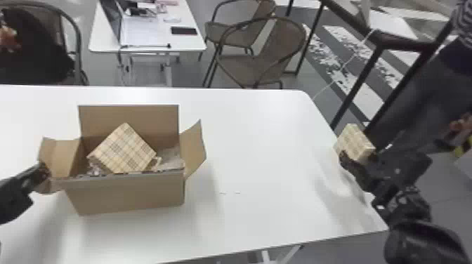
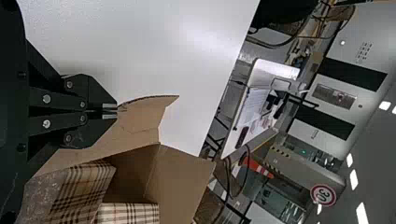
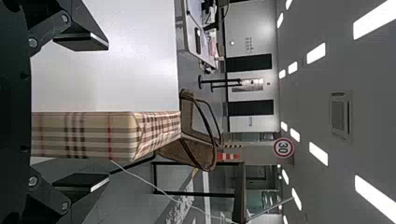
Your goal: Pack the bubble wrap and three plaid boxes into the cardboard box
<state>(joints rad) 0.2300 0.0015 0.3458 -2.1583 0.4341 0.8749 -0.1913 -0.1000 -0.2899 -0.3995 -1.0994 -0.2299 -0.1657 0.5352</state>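
The right arm [image 1: 418, 242] comes in close at the lower right, its black gripper [image 1: 359, 154] beside the table's right edge. In the right wrist view its fingers [image 3: 81, 43] stand wide apart, with a plaid box [image 3: 84, 135] between them and a gap on either side; I cannot tell what bears its weight. This box is a squared block in cream, brown and black checks with thin red lines.

On the left part of the white table [image 1: 267, 140], between far and near edges, stands the open cardboard box [image 1: 130, 195], plain brown, its tall far flap [image 1: 130, 119] upright and its right flap [image 1: 194, 151] leaning outward. Within, a tilted plaid box [image 1: 123, 149] rises above the near rim, one corner pointing up. Clear, crinkled bubble wrap [image 1: 172, 158] shows beside it, toward the box's right wall. The left wrist view shows two checked faces inside, one under glossy film; whether they belong to one box or two, I cannot tell.

The left gripper [image 1: 44, 169] is at the left flap [image 1: 65, 156]; in its wrist view, the fingers are closed together, pinching the cardboard's thin, bent edge. Beyond the table's far edge stand woven brown chairs [image 1: 246, 66].
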